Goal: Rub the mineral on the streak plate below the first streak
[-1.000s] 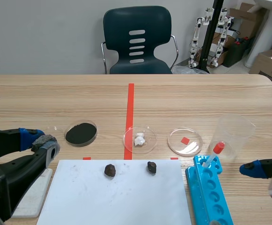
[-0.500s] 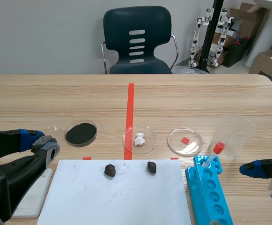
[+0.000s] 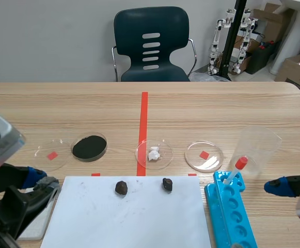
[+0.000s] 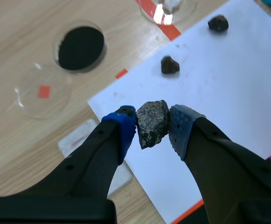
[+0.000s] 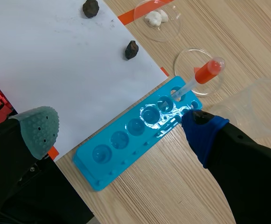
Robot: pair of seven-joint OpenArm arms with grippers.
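Observation:
My left gripper (image 4: 153, 127) is shut on a grey speckled mineral (image 4: 152, 120), held above the near left corner of the white paper sheet (image 4: 219, 88). The white streak plate (image 4: 77, 137) lies on the table just left of that sheet, partly hidden under the blue-padded finger. In the scene view the left gripper (image 3: 44, 185) hangs low at the near left, over the far end of the streak plate (image 3: 35, 221). My right gripper (image 5: 120, 128) stands open above the blue well tray (image 5: 135, 137), holding nothing. Only part of it (image 3: 280, 187) shows in the scene view.
Two dark minerals (image 3: 121, 187) (image 3: 167, 184) lie on the paper sheet (image 3: 129, 217). Behind it stand several petri dishes: one with a red square (image 3: 51, 154), black powder (image 3: 89, 146), white bits (image 3: 154, 153), another red square (image 3: 204, 155). A plastic beaker (image 3: 256, 150) and a red-bulbed dropper (image 3: 236, 169) are at the right.
The left arm has drawn back and down toward the near left with the mineral. The far-left petri dish, covered before, now shows. The right arm is unchanged.

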